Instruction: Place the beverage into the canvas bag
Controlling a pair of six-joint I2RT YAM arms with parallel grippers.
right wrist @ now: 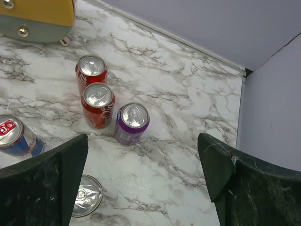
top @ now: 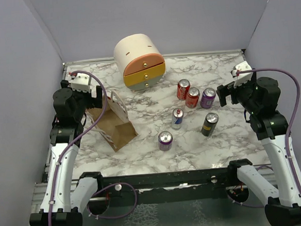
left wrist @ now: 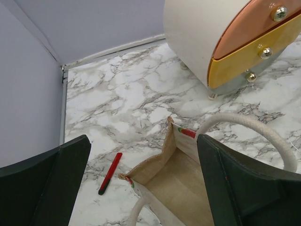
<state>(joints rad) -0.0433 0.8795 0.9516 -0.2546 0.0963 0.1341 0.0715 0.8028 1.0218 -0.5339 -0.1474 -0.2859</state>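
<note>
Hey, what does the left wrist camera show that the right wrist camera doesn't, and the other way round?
Only the left wrist view: the canvas bag with its mouth open, its cream handle, and a thin red stick lying on the table beside it.

Only the right wrist view: the drinks, namely a red can, a second red can, a purple can, a blue-and-silver can, and a silver-topped can partly behind a finger.

Both: the marble table, part of the drawer box, and an open gripper, the left gripper and the right gripper.
</note>
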